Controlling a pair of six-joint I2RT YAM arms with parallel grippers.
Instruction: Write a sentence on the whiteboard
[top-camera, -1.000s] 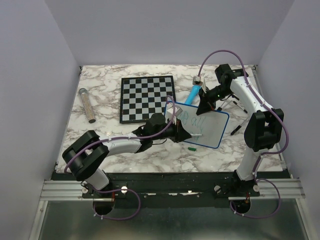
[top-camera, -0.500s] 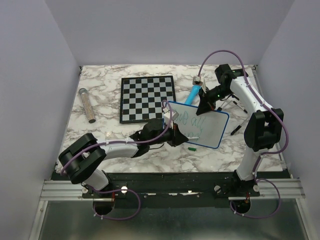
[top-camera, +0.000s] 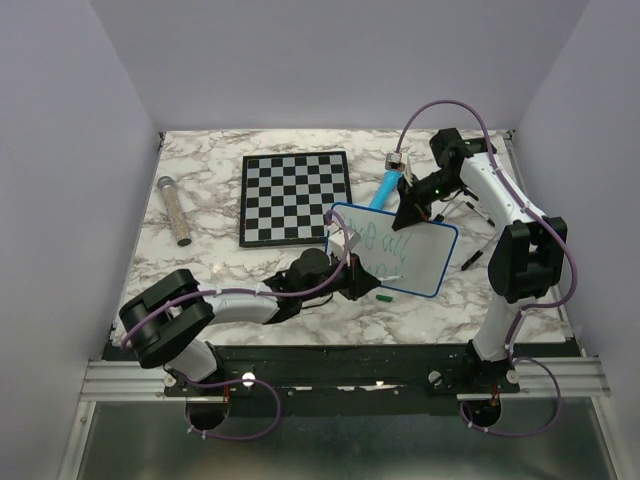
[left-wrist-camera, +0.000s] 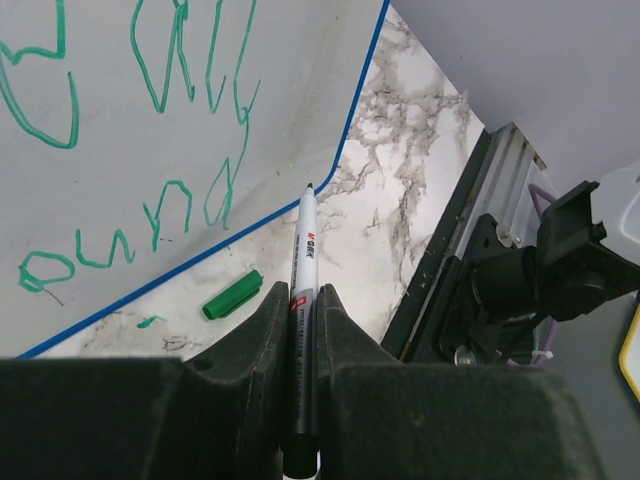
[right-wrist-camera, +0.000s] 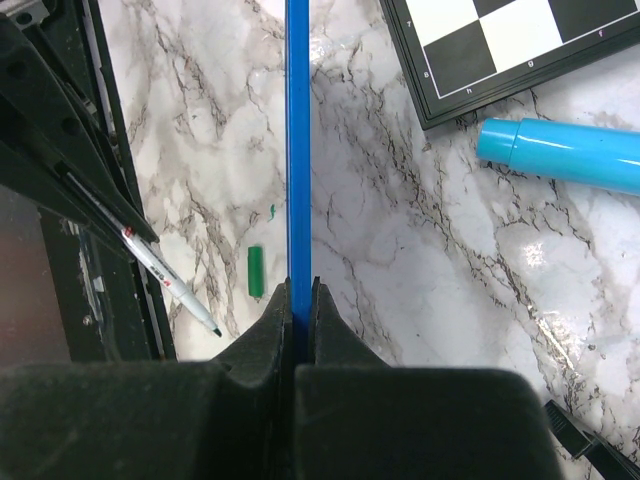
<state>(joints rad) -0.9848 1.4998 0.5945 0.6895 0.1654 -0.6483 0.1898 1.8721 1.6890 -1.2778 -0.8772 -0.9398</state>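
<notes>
The whiteboard (top-camera: 415, 250) with a thin blue rim lies at centre right. The sentence (top-camera: 385, 243) stands on it in green loopy letters, in two rows in the left wrist view (left-wrist-camera: 160, 90). My left gripper (top-camera: 362, 282) is shut on a grey-white marker (left-wrist-camera: 302, 270). The marker's tip sits just inside the board's (left-wrist-camera: 110, 150) near edge, over the board. A green cap (left-wrist-camera: 232, 296) lies on the table by that edge. My right gripper (top-camera: 408, 214) is shut on the board's blue rim (right-wrist-camera: 298, 150) at the far edge.
A black-and-white checkered board (top-camera: 295, 197) lies behind the whiteboard. A cyan tube (top-camera: 387, 186) lies beside it. A glittery tube (top-camera: 175, 210) lies at far left. Black pens (top-camera: 471, 261) lie by the right arm's base. The table's metal front rail (left-wrist-camera: 455, 240) is close to the marker.
My left gripper has drawn back a little toward the near side with the marker, whose tip is still over the board. The right gripper has not moved.
</notes>
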